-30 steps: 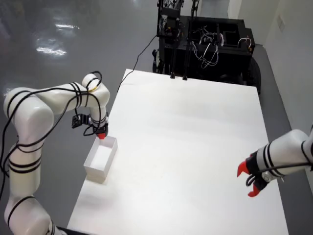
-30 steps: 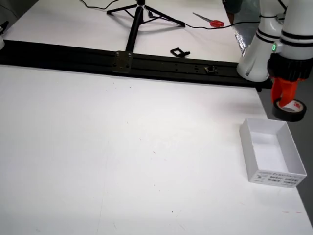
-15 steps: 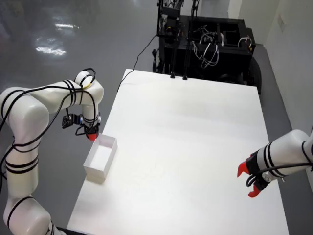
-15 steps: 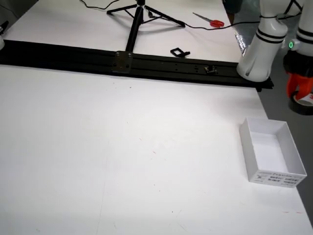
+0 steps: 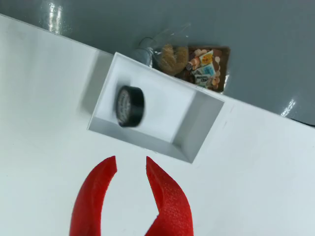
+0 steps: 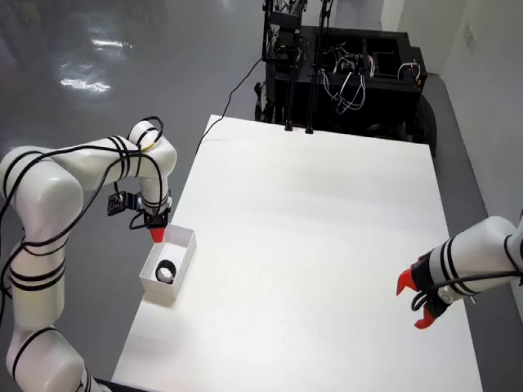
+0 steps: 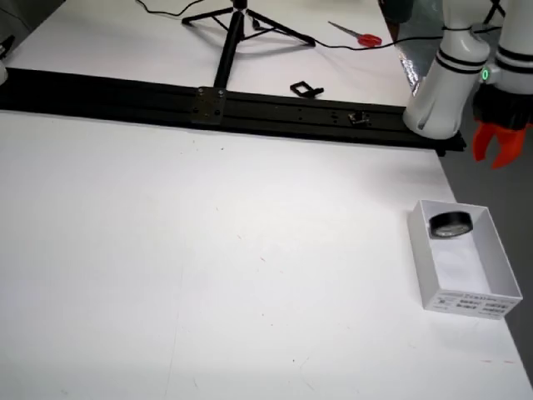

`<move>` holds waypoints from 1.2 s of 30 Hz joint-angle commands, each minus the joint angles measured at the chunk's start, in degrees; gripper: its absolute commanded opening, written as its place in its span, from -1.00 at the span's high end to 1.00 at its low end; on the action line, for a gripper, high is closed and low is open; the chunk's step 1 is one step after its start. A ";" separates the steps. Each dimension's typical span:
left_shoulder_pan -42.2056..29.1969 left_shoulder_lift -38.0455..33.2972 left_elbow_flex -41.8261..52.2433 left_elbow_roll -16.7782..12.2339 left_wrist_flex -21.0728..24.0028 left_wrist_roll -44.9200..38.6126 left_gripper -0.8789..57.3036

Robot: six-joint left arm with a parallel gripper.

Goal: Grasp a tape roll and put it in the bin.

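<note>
A black tape roll (image 5: 130, 105) lies inside the white open-top bin (image 5: 197, 125), near one end and tilted on its edge. In the view that rides on the gripper, my gripper (image 5: 131, 167) hangs above the table just beside the bin, its red fingers (image 5: 165, 196) apart with nothing between them. From above, the tape roll (image 6: 167, 270) rests in the bin (image 6: 183, 251) at the table's left edge, and the gripper (image 6: 157, 235) is over the bin's far end. The side view shows the roll (image 7: 450, 223) in the bin (image 7: 466, 296), with the gripper (image 7: 498, 150) raised behind it.
A second arm with red fingers (image 6: 421, 304) stands still at the table's right edge in the view from above. A black rail (image 7: 225, 104), a tripod and red scissors (image 7: 360, 36) lie beyond the table. On the floor beside the bin lies a bag of small items (image 5: 197, 64).
The gripper carried the tape roll over the bin, then let go. The roll now lies in the bin and the fingers are apart and lifted clear.
</note>
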 commanded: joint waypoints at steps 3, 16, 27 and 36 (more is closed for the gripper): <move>-4.95 0.98 0.02 -0.29 -0.96 -0.03 0.79; -15.94 3.01 -0.15 -0.37 -3.95 -2.32 0.99; -26.13 4.50 -0.51 -0.02 -9.05 -2.67 0.99; -34.57 6.17 -3.41 0.24 -12.30 -0.47 0.99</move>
